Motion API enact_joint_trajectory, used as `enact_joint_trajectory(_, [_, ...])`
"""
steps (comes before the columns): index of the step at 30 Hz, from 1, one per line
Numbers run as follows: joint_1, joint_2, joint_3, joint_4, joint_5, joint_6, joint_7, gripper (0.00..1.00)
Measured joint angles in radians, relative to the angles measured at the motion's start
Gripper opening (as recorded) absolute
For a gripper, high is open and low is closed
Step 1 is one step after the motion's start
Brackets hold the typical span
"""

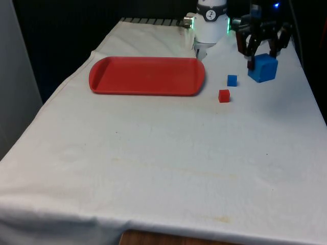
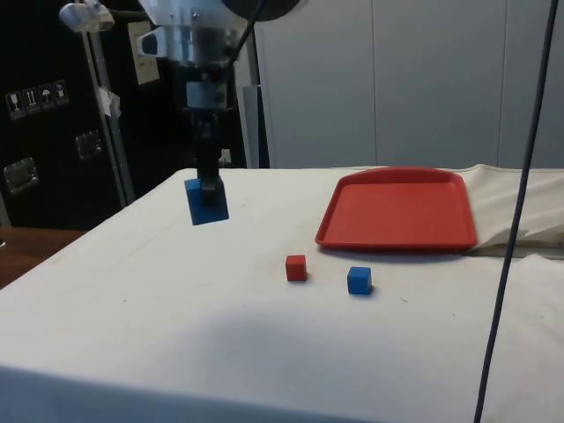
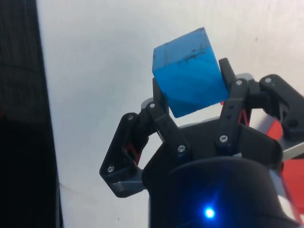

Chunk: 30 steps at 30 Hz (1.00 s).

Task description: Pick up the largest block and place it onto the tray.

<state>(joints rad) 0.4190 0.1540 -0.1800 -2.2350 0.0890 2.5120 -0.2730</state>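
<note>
the large blue block [image 1: 263,68] is clamped between the fingers of the gripper [image 1: 262,51] and held above the cloth, well apart from the red tray [image 1: 147,90]; carrying and placing remain.

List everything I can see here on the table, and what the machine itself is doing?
Tray: one, red, lying flat on the cloth, on the front view's left, nothing on it.
Large block: one, blue, lifted off the table, tilted, clamped between the fingers.
Small blue block: one, on the cloth between the tray and the large block.
Red block: one, small, on the cloth close beside the small blue block, apart from it.
Cloth: one, white, covering the table.
Gripper: one, black, shut on the large block.
</note>
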Motion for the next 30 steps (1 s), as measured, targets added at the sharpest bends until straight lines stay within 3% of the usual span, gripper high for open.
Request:
enact_joint_trajectory(13, [-0.004,-0.077,-0.061,-0.135,0.0,0.033,-0.068,0.03])
enact_joint_trajectory(30, [-0.018,-0.079,-0.16,-0.173,0.002,0.038,-0.169,0.03])
